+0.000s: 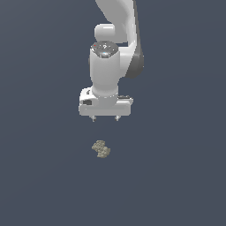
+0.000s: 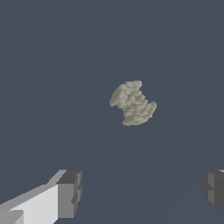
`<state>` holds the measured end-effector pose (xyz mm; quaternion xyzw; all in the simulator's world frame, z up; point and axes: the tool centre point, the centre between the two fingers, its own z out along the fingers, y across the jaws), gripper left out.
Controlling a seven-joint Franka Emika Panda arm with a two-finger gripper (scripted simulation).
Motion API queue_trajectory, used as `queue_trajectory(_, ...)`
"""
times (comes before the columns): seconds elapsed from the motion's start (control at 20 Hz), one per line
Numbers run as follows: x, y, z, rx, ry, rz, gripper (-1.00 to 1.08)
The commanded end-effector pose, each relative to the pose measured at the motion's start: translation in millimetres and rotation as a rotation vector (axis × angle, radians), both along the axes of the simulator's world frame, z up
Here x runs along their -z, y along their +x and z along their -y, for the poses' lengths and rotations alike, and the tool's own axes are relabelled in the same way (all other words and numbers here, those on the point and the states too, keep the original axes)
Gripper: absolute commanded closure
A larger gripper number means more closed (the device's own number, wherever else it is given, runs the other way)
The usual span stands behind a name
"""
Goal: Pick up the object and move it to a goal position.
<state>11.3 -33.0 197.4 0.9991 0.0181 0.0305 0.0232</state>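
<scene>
The object (image 1: pixel 101 149) is a small lumpy tan-grey chunk lying on the dark grey-blue floor. It also shows in the wrist view (image 2: pixel 132 103). My white gripper (image 1: pixel 105 118) hangs above it, pointing straight down, with a clear gap between its fingertips and the object. The gripper is open and empty, its two fingers spread wide. In the wrist view the gripper (image 2: pixel 142 194) shows as two dark pads far apart, with the object lying beyond them and not between them.
A flat dark grey-blue floor (image 1: pixel 176 176) fills both views. The white arm (image 1: pixel 114 39) rises behind the gripper toward the top of the exterior view. No other object shows.
</scene>
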Motion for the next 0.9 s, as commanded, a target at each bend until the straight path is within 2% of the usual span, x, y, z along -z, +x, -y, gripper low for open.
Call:
queue_trajectory(0.0,2,2,0,-0.014,-0.001,-0.002,-0.92)
queue_trajectory(0.4,15,17,4,-0.114,-0.005,-0.018,-0.92)
queue_trajectory(0.85,45,43,12,-0.315,-0.001,-0.047,-0.92)
